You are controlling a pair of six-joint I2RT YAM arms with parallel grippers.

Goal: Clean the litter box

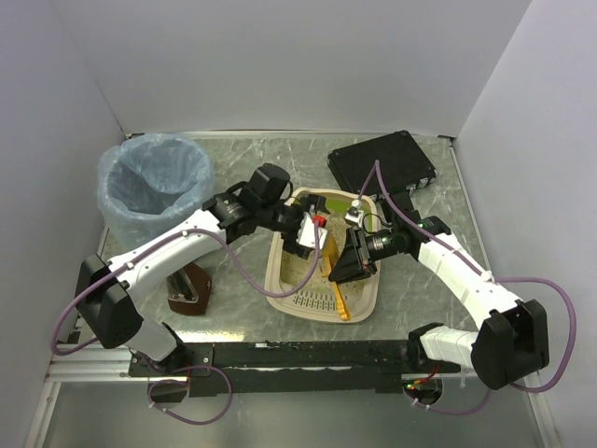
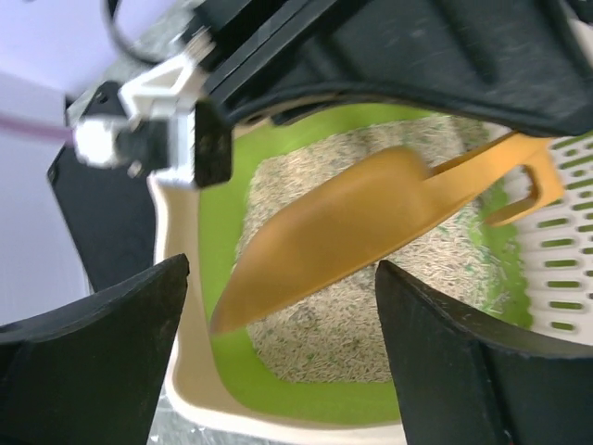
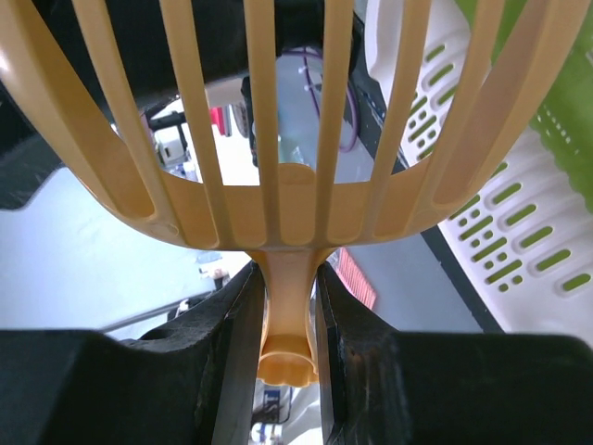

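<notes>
The litter box [image 1: 369, 293] lies mid-table, a beige tray [image 2: 179, 278] with a green inner wall, sandy granules [image 2: 371, 324] and a slotted grille end [image 3: 519, 232]. My right gripper [image 1: 353, 261] [image 3: 290, 306] is shut on a stem of an orange slotted scoop [image 1: 337, 291] [image 3: 278, 199], which slants over the granules. In the left wrist view the scoop [image 2: 343, 232] looks blurred, its handle reaching over the grille. My left gripper [image 1: 311, 238] [image 2: 283, 269] hovers open above the box's far left part. Its fingers stand to either side of the scoop's blade without touching it.
A round bin with a blue bag [image 1: 154, 187] stands at the back left. A black case [image 1: 382, 161] lies behind the box on the right. A brown object [image 1: 189, 289] sits on the table left of the box. A black rail [image 1: 298, 355] runs along the near edge.
</notes>
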